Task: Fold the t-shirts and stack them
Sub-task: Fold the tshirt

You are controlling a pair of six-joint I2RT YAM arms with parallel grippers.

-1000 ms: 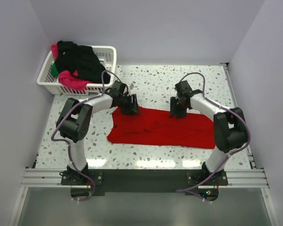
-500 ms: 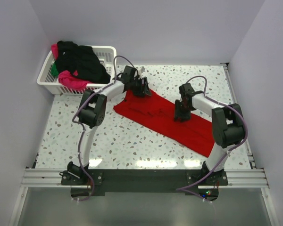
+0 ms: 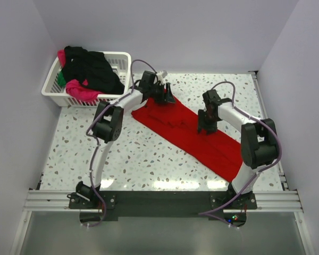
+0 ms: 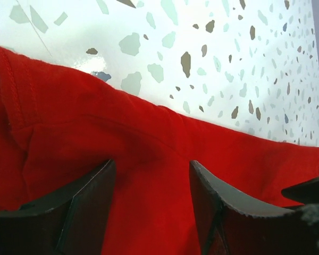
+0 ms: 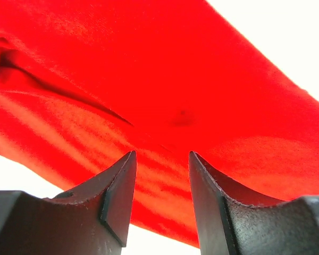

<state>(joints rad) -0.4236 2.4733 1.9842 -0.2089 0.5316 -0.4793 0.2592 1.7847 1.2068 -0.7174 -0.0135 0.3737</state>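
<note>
The bright red t-shirt (image 3: 187,136) lies flat on the speckled table, stretched diagonally from far left to near right. My left gripper (image 3: 167,96) sits at its far left end, jaws apart and pressed down on the cloth (image 4: 149,127); in the left wrist view the left gripper (image 4: 151,164) has flat red fabric between its fingers. My right gripper (image 3: 203,126) rests on the shirt's middle, and in the right wrist view the right gripper (image 5: 162,155) is also open over smooth red cloth (image 5: 175,79). Black (image 3: 93,66), magenta-pink (image 3: 80,90) and green (image 3: 60,79) t-shirts are heaped in the basket.
A white lattice basket (image 3: 123,56) stands at the far left corner of the table. Bare speckled tabletop (image 3: 143,154) shows on the near left side. White walls close in the left, right and back.
The left gripper has moved away from the bases, the right one hardly at all. The red shirt went with the left gripper and swung from lying crosswise to lying diagonally.
</note>
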